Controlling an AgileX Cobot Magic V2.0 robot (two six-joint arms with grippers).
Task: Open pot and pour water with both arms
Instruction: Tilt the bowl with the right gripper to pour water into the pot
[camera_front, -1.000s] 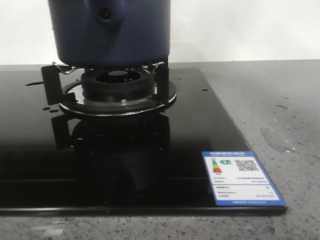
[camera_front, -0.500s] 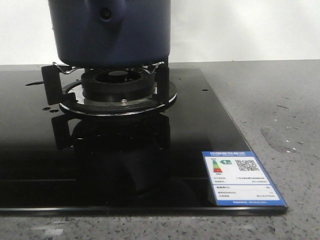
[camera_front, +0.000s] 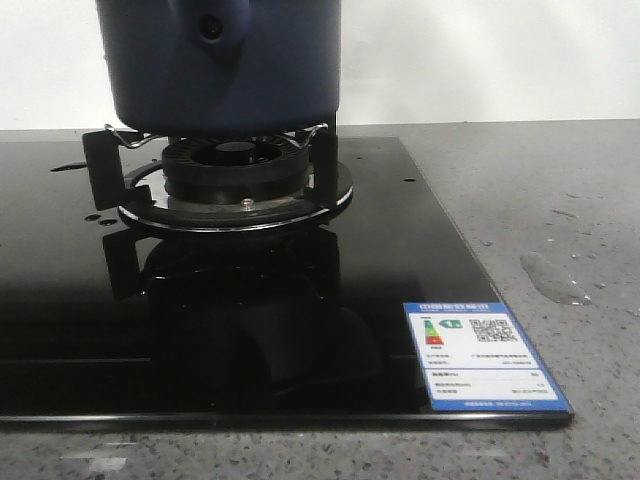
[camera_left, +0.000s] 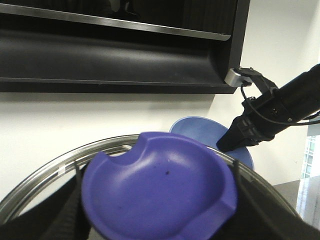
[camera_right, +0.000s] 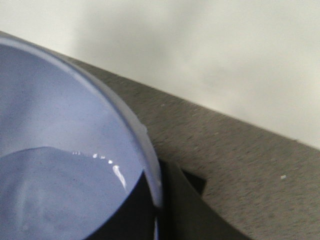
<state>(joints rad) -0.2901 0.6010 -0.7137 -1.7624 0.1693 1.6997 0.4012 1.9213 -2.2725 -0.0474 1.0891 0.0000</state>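
Observation:
The dark navy pot stands on the gas burner, its handle stub facing me; its top is out of view. My left gripper is shut on the purple-blue knob of a glass lid with a metal rim, a dark finger at each side of the knob. My right gripper is shut on the rim of a light blue bowl that holds water. In the left wrist view the bowl shows beyond the lid, held by the right arm.
The burner sits on a black glass hob with a blue energy label at its front right corner. A grey speckled counter lies to the right with a water puddle. A black range hood hangs above.
The pot has stayed on the burner. Only the dark reflection in the hob glass has spread a little to the right.

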